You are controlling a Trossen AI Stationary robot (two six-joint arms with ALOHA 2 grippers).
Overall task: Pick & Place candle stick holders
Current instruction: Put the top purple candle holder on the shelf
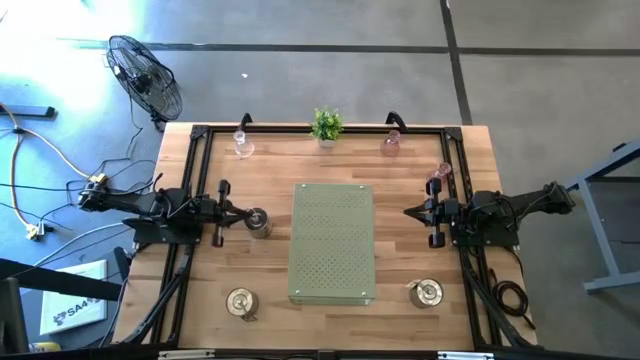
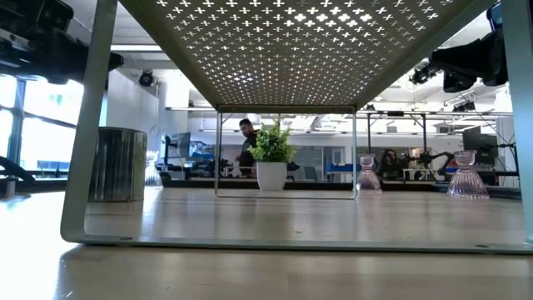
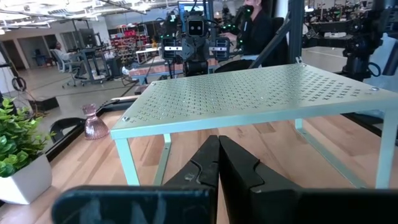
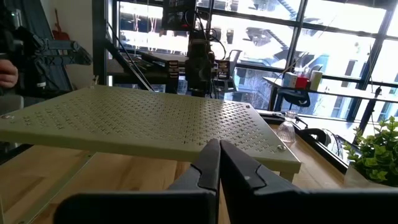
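The left gripper (image 1: 243,213) sits at the frame's left, fingers pressed together and holding nothing, its tip just beside a silver holder (image 1: 258,222). The right gripper (image 1: 410,212) mirrors it at the right, also closed and empty.

Between them stands a pale green metal shelf (image 1: 333,242), a flat perforated sheet on thin legs, in the centre of a butcher-block table (image 1: 200,290) of light wood strips framed by black rails. Two more silver holders, shiny with round bases, sit at lower left (image 1: 240,302) and lower right (image 1: 426,293). Three glass holders, small and flared, stand along the top and right: a clear one at upper left (image 1: 242,143), a pink one at upper right (image 1: 391,143), and another pink one just above the right arm (image 1: 441,175). A green plant (image 1: 326,125) in a white pot is at the top centre edge.

The floor is grey concrete; a black fan (image 1: 146,77) and loose cables lie at upper left. The low view shows an open workshop with big windows, desks, and a person (image 2: 246,146) in the distance.
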